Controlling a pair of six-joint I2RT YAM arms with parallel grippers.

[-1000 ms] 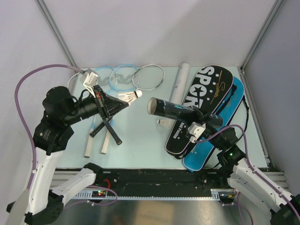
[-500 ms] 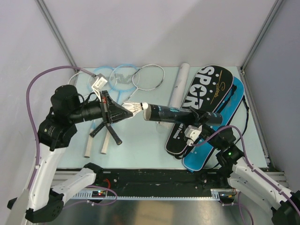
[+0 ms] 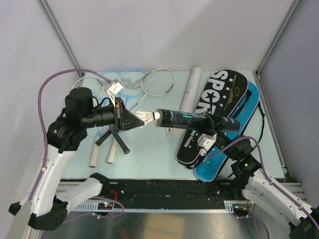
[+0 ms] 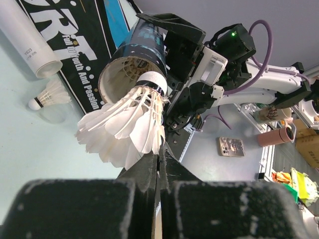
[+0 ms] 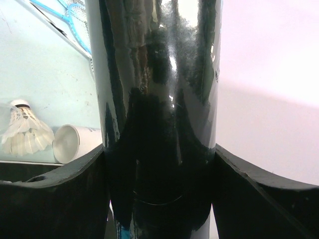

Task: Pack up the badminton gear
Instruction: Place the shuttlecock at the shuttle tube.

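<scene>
Where tubes (image 3: 192,89) number two, shuttlecocks (image 4: 124,129) match.

Pale blue-green surface (image 3: 149,149). White enclosure walls (image 3: 164,30) at 12 o'clock. Metal post L (image 3: 60,35) at 11, metal post R (image 3: 277,37) at 1. Black rail (image 3: 164,188) at 6. L wrist view, approx 3–4 o'clock: phone-like slab (image 4: 232,146), pinkish cylinder (image 4: 279,135), cardboard box (image 4: 308,149).

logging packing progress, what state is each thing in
glossy black tube, gripped in right tool, mouth open
white feather shuttlecock, pinched in shut left tool, nose at that mouth
second white shuttlecock, loose on table
long white tube, lying flat, end open
black racket-shaped bag, atop blue bag
</scene>
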